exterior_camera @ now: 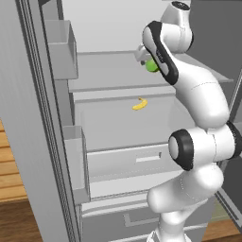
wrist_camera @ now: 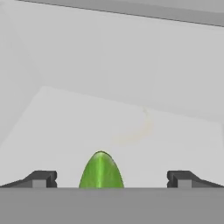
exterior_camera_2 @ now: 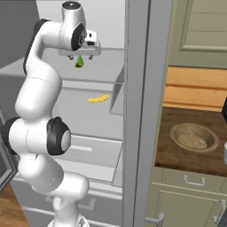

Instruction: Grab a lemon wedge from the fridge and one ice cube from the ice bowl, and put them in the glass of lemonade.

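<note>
The gripper [wrist_camera: 111,178] stands wide, its two dark fingertips [wrist_camera: 41,178] far apart at the bottom of the hand view, and a green wedge [wrist_camera: 101,170] sits between them — whether they touch it I cannot tell. In the right base view the wedge [exterior_camera_2: 79,61] lies on the upper shelf just under the gripper [exterior_camera_2: 80,55] at upper left, inside the open fridge [exterior_camera_2: 135,111]. A banana [exterior_camera_2: 98,98] lies on the shelf below. The ice bowl [exterior_camera_2: 193,136] rests on the counter [exterior_camera_2: 177,155] at right.
</note>
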